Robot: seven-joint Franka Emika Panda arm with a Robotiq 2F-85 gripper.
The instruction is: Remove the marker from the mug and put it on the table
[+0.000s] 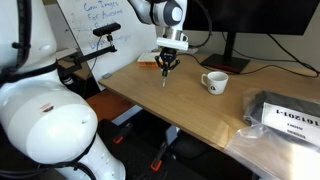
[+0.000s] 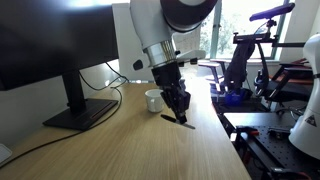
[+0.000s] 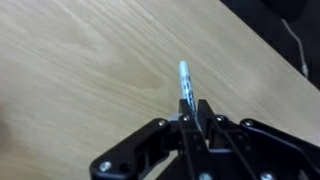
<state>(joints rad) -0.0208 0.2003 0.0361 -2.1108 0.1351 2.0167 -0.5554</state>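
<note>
Pincer (image 3: 195, 115) clamped on marker (image 3: 185, 80) over table (image 3: 80, 70); mug (image 1: 214, 82) apart; whiteboard (image 1: 85, 20) handwriting illegible.

Office corner in daylight from a bright window (image 2: 245, 22). Beyond the light wood-grain desk top (image 1: 185, 105), a white whiteboard with handwriting (image 1: 92, 25). On the desk, a black flat monitor on a square foot (image 2: 50, 50) and a grey labelled plastic packet (image 1: 285, 112) near the edge. Alongside, a black tubular metal frame (image 2: 250, 60).
</note>
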